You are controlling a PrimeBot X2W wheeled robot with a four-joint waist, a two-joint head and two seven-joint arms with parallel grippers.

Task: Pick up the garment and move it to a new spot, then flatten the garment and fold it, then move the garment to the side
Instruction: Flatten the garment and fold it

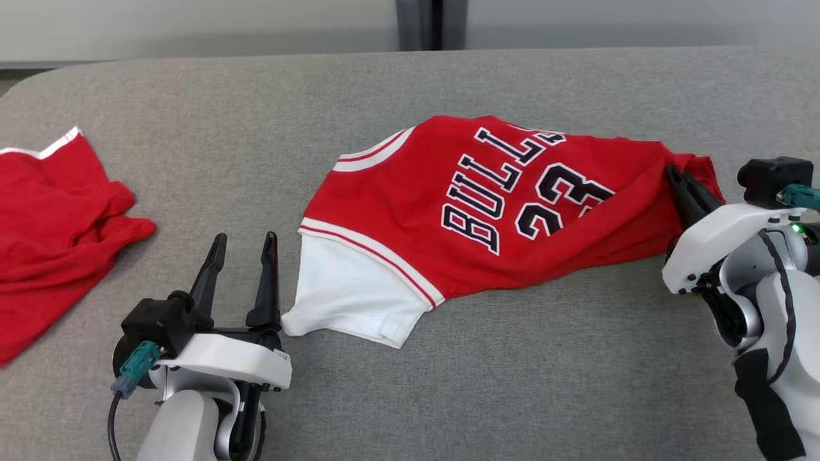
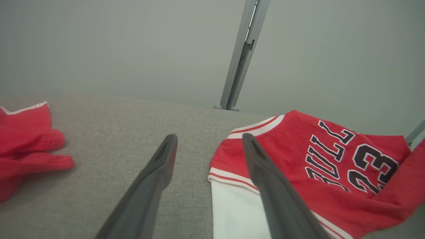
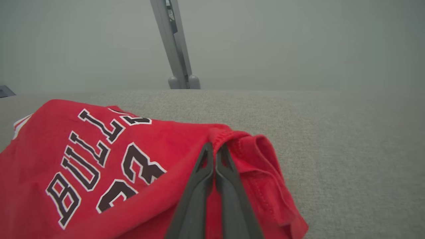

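The garment [image 1: 487, 205] is a red jersey with white trim, a white sleeve and dark "BULLS 23" lettering, spread across the middle of the grey surface. My right gripper [image 1: 678, 174] is shut on the jersey's right hem; in the right wrist view the closed fingers [image 3: 215, 151] pinch a fold of red cloth [image 3: 245, 156], which is slightly lifted. My left gripper [image 1: 243, 240] stands open just left of the white sleeve [image 1: 349, 294], holding nothing. In the left wrist view its fingers [image 2: 209, 141] straddle the jersey's [image 2: 315, 159] left edge above the surface.
A second red garment [image 1: 51, 218] with white trim lies crumpled at the far left, also seen as red cloth [image 2: 26, 139] in the left wrist view. The grey padded surface [image 1: 544, 371] stretches wide. A grey post [image 2: 240, 56] stands beyond its far edge.
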